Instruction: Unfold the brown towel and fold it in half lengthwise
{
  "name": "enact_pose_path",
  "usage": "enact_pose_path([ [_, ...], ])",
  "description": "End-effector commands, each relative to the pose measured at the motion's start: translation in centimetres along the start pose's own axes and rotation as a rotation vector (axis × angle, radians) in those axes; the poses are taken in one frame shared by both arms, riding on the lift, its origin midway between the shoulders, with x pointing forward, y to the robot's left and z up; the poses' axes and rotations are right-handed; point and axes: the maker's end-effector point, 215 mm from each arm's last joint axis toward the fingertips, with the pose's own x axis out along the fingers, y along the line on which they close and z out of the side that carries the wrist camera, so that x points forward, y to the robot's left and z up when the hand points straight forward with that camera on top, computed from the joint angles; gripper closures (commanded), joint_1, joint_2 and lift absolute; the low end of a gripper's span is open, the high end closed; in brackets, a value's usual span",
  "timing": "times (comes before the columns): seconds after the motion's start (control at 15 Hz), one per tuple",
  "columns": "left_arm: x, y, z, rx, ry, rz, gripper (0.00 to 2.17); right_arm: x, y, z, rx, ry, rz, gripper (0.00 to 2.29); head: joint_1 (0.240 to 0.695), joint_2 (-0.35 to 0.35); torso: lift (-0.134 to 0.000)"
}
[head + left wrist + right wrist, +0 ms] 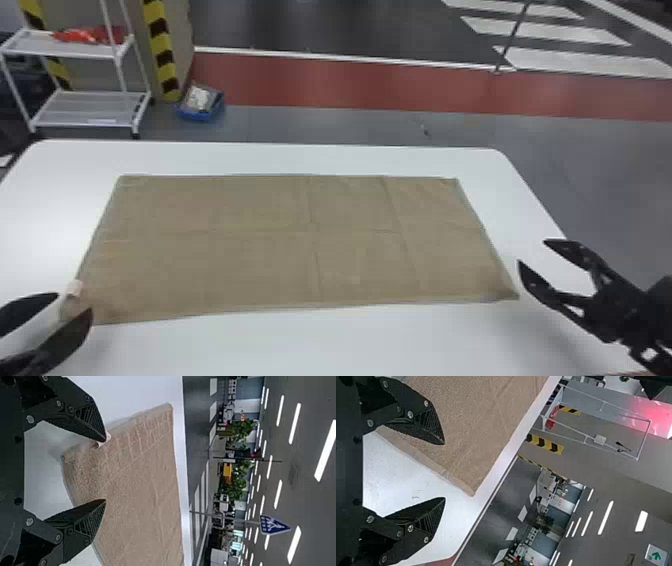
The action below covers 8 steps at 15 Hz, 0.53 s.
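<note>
Brown towel (295, 245) lies flat on the desk (320, 345); left hand (74, 302) near eight o'clock, right hand (532, 251) near four, both gape empty.

The head view's edges crop the left gripper (74, 302) and the white table (350, 345).

Pretty bright scene, honestly. The worktop (30, 215) has a pale glare patch by its left edge, plus soft grey shadows toward its near edge. Ceiling strip lights (325, 451) burn out to white in both wrist views (ouch, my eyes), and a pinkish-red glow (653, 413) washes the right one's background.
</note>
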Motion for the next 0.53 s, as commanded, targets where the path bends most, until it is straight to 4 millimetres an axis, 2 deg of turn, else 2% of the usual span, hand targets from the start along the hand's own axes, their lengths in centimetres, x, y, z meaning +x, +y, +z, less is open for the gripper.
enact_pose_path([
  [0.0, -0.16, 0.05, -0.70, -0.005, 0.006, -0.002, 0.43, 0.12, -0.19, 0.21, -0.001, -0.004, -0.003, 0.46, 0.695, -0.154, -0.125],
  [0.47, -0.18, -0.03, -1.42, 0.024, 0.037, -0.010, 0.52, 0.15, -0.15, 0.19, 0.000, -0.006, -0.004, 0.46, 0.695, -0.149, -0.125],
])
